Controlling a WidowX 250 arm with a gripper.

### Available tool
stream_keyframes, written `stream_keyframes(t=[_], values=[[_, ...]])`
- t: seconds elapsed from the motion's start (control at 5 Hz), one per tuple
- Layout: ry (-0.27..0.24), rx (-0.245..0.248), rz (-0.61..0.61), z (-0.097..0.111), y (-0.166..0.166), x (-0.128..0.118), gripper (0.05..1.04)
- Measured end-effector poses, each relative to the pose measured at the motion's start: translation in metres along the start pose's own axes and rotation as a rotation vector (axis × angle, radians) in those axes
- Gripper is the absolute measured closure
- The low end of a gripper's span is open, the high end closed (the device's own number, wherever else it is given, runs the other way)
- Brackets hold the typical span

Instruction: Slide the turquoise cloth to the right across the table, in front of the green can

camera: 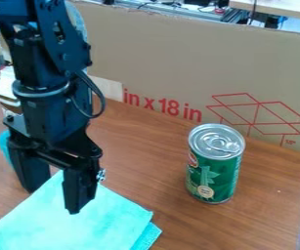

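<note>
Cloth (pixel 80 229), turquoise and flat, lies at the near left of my view on the brown wood-grain surface (pixel 159 168). I see layered edges at its right corner. My hand (pixel 53 199) hangs over the far left part of it, pointing down, with its 2 fingers spread and a clear gap between them. I make out nothing pinched there, but I cannot tell whether the fingertips touch the fabric.

To the right and a little farther off, I have 1 green can (pixel 212 177) standing upright, well apart from both the hand and the cloth. It has a silver lid with a pull tab, and a leaf design and a small round pale mark on its side.

At the far left, I see part of a turquoise thing (pixel 4 146) behind the hand; I cannot tell what it is. Beyond that, a white and brown thing (pixel 9 95) is partly hidden by the black arm (pixel 48 110), which has a looped cable.

Across the far side, I find an upright cardboard panel (pixel 159 53) with red print and a line drawing. Past it are metal frames and cables (pixel 194 10), with a pale tabletop (pixel 286 7) at the far right.
</note>
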State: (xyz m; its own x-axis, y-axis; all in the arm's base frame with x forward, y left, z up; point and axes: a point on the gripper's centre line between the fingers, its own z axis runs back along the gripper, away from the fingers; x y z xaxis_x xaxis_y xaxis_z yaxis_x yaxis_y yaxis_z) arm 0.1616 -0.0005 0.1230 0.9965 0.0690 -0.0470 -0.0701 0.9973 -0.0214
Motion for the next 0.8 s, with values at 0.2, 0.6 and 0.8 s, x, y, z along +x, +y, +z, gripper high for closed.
stream_keyframes(t=[0.2,0.6,0.8], values=[[0.009,0.001,0.0,-0.003,0.0,-0.001,0.083],[-0.039,0.076,-0.06,-0.039,0.012,0.021,0.083],[-0.008,0.08,-0.041,-0.065,0.027,0.027,0.083]])
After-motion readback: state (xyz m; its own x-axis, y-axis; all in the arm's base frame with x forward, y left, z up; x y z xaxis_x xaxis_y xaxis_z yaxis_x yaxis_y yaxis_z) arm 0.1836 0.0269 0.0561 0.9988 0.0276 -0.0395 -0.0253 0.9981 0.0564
